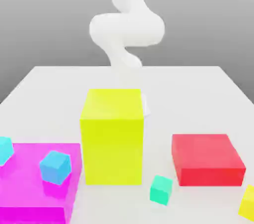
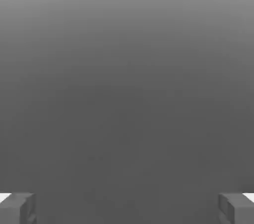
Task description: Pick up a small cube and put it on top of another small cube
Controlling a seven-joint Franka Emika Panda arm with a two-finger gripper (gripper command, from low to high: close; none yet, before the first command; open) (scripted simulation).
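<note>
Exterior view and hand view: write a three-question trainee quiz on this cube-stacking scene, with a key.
1. True or false: the blue cube rests on the magenta slab.
2. Which small cube lies nearest the red block? A) blue B) green C) cyan
3. Fill in: the gripper, seen in the hand view, has its fingers ____.

Key:
1. True.
2. B: the green cube sits on the table between the tall yellow block and the red block. The small yellow cube lies at the exterior view's right edge.
3. Open, holding nothing.
</note>
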